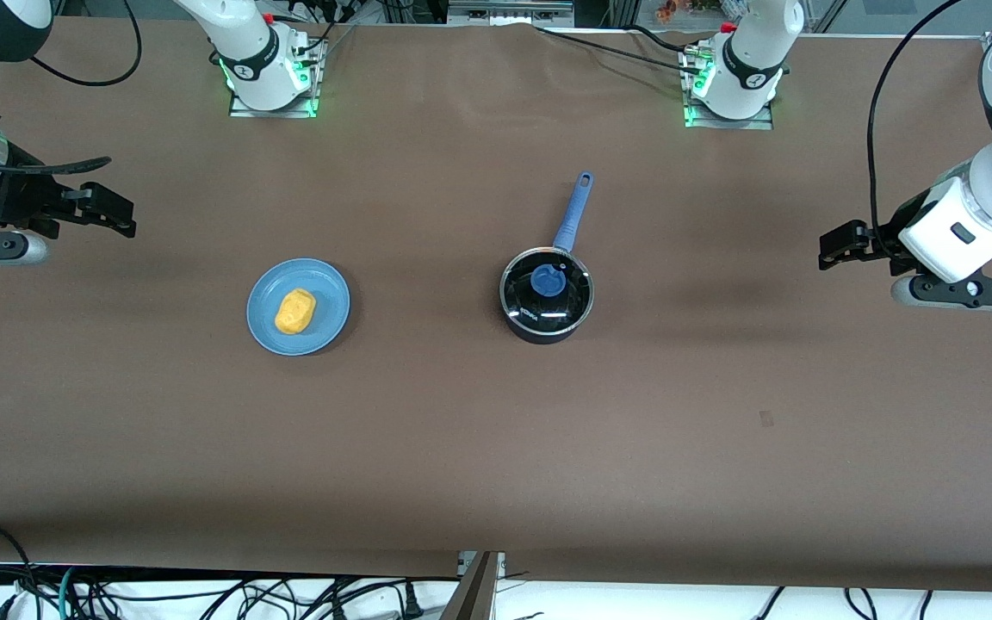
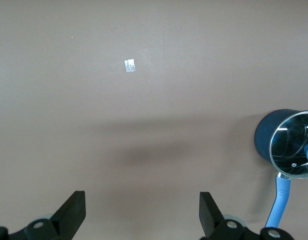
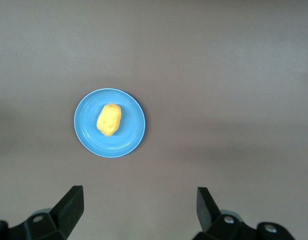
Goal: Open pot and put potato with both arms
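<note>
Lifting the glass lid [image 1: 548,288] by its blue knob [image 1: 547,281] suits your left gripper [image 2: 142,215], spread wide off the pot [image 1: 546,297] mid-table; expect slippery glass. Right gripper [image 3: 139,212], equally spread, waits; pinch the firm, light potato [image 1: 294,311] on its plate [image 1: 331,320] across its middle.

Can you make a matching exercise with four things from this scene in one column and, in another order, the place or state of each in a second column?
Things:
1. potato
2. lid
3. left gripper
4. plate

Places or states:
A. closed on the pot, blue knob on top
B. lies flat on the table, toward the right arm's end
C. rests on the light-blue dish
D. open, holds nothing, over the table at the left arm's end

Pairs: 1-C, 2-A, 3-D, 4-B
</note>
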`<state>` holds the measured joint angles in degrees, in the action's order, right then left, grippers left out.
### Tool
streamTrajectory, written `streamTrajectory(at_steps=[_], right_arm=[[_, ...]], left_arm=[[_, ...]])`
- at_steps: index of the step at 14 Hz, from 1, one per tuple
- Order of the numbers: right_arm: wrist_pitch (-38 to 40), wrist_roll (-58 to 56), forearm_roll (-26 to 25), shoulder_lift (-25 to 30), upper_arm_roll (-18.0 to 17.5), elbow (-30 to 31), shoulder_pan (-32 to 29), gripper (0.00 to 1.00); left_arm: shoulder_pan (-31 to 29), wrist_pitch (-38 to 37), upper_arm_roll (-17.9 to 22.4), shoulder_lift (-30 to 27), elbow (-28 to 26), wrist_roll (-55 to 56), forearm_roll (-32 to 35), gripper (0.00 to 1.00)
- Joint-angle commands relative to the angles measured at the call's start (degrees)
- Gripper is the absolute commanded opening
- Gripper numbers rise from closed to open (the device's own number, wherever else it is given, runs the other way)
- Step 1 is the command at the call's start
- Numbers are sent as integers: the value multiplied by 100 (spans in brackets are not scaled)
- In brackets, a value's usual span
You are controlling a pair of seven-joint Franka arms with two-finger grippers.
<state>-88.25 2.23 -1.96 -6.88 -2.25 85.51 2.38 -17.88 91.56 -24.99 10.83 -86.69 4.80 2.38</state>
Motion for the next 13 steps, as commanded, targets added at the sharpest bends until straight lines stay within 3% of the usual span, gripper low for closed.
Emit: streamTrajectory(at_steps=[1, 13], right_arm=[[-16, 75, 81, 29, -29, 1, -27, 100], [-43, 5, 64, -41, -29, -17, 61, 100]], left_arm=[[-5, -24, 12, -28, 20, -49, -107, 100], [-5, -24, 12, -37, -50, -58, -107, 100]])
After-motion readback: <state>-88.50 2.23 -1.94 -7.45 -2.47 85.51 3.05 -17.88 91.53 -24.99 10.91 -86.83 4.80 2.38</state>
